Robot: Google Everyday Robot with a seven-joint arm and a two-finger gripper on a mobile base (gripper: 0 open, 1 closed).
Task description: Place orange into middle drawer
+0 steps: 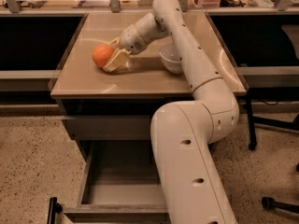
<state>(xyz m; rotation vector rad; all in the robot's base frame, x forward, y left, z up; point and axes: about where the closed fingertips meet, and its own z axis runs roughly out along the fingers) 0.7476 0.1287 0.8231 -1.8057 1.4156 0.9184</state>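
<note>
The orange [101, 55] is on the tan countertop [93, 85], left of centre. My gripper [112, 54] reaches in from the right, with one cream finger [117, 61] in front of the orange and the other behind it, closed on the fruit. The orange sits at or just above the surface. The middle drawer [117, 190] stands pulled open below the counter, with a bare grey floor. My arm hides its right part.
A white bowl [170, 59] stands on the counter right of the gripper, partly behind my arm. A closed grey drawer front [107, 127] lies under the countertop. A glass partition and clutter run along the back edge. A chair base [275, 202] stands on the speckled floor at right.
</note>
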